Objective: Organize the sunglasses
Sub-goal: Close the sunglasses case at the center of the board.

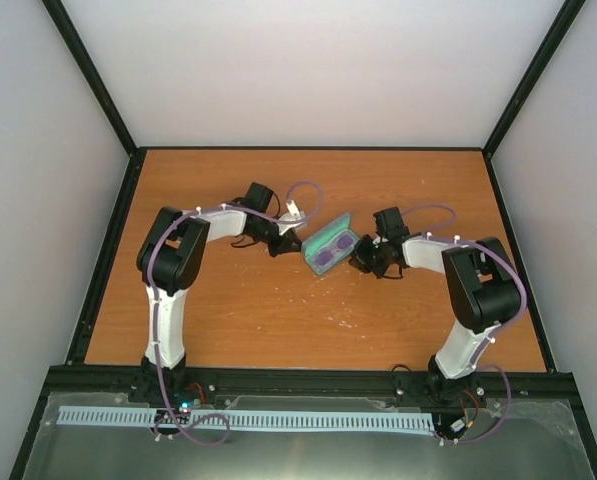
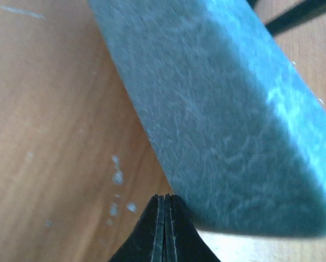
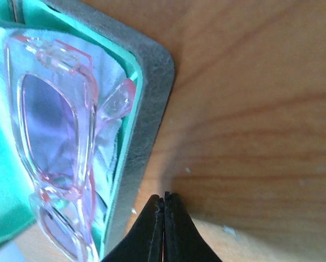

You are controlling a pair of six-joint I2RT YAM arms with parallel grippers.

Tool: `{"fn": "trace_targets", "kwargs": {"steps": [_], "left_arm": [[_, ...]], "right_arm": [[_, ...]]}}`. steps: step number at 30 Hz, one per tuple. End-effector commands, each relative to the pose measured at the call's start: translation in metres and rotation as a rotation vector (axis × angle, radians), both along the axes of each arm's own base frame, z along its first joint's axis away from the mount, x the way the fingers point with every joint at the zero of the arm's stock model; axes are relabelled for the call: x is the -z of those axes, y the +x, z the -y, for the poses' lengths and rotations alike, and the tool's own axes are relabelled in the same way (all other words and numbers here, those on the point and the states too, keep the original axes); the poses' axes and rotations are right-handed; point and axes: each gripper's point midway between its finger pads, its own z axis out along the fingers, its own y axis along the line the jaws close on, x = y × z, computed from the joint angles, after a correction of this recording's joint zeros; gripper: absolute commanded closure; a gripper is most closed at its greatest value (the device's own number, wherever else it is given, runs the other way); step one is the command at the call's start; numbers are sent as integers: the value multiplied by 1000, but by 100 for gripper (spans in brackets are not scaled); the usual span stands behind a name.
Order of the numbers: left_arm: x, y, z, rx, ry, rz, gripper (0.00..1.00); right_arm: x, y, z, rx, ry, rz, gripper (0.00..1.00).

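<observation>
The grey-blue case (image 1: 330, 249) lies open in the middle of the table, its green lining showing. The pink translucent sunglasses (image 1: 332, 252) lie folded inside it on a pale cloth; they also show in the right wrist view (image 3: 53, 153), with the case's grey rim (image 3: 146, 125) beside them. My left gripper (image 1: 283, 246) is shut and empty, touching the case's grey outer shell (image 2: 228, 109) at its left side. My right gripper (image 1: 356, 262) is shut and empty, its tips (image 3: 164, 199) on the table just right of the case rim.
The wooden table (image 1: 278, 310) carries small white specks near the front of the case. A black frame rail (image 1: 308, 378) runs along the near edge and black posts stand at the back corners.
</observation>
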Motion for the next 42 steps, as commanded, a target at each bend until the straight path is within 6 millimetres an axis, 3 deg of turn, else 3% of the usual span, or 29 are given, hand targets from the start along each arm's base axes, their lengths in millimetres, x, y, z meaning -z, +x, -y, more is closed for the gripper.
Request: {"fn": "trace_targets", "kwargs": {"steps": [1,5,10,18,24,30,42], "left_arm": [[-17,-13,0,13,-34,14,99],[-19,-19,1,11,-35,3,99],[-37,-12,7,-7,-60,38,99],[-53,-3,32,-5,-105,36,99],[-54,-13,48,17,-107,33,99],[-55,-14,51,20,-106,36,99],[-55,-9,65,39,-102,42,99]], "right_arm": [[25,-2,11,0,-102,-52,97],[27,8,9,-10,-106,-45,97],[28,15,10,-12,-108,-19,97],[29,27,7,0,-65,21,97],[28,37,11,2,-46,32,97],[31,39,6,0,-8,33,97],[38,31,0,-7,47,26,97]]}}
